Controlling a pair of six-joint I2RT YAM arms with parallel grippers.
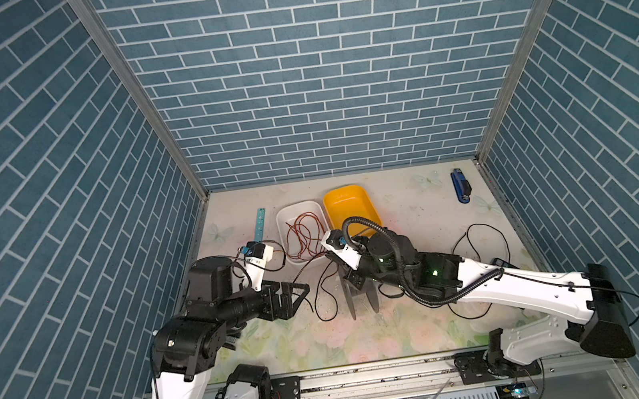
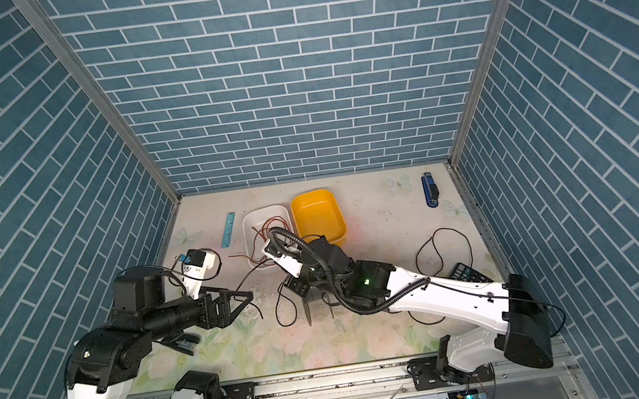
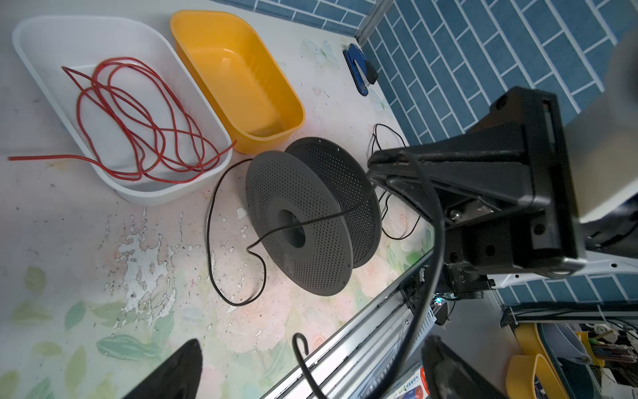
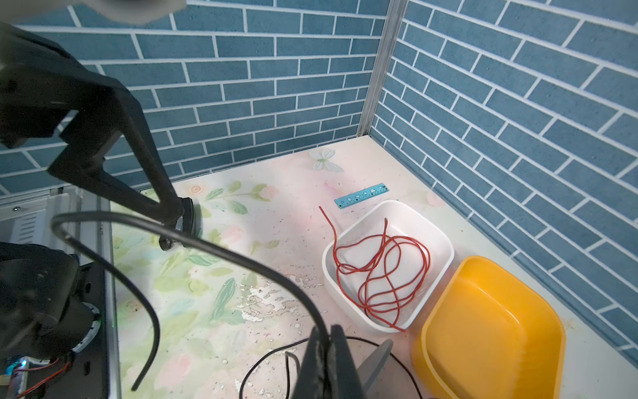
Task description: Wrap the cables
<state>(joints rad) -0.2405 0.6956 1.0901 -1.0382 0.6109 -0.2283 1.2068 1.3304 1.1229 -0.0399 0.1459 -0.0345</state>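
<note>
The left gripper [image 3: 312, 342] is hovering with its jaws spread wide, gripping nothing. The cables [image 3: 208, 228], one thin black wire, are looping on the mat just ahead of its tips and running across the face of the grey spool [image 3: 276, 193] beyond. The right gripper [image 4: 326, 336] is pressing fully closed right over that spool's rim; whether it is pinching the wire is unclear. The spool's small embossed mark and the blue ruler [image 4: 362, 196] well past the right gripper's tips are showing print too small to read.

Black cable [image 3: 208, 221], red wire [image 3: 45, 158], white tub [image 3: 155, 195], yellow tub [image 3: 241, 79], floral tabletop [image 3: 103, 311], blue-brick walls [image 1: 312, 63].
</note>
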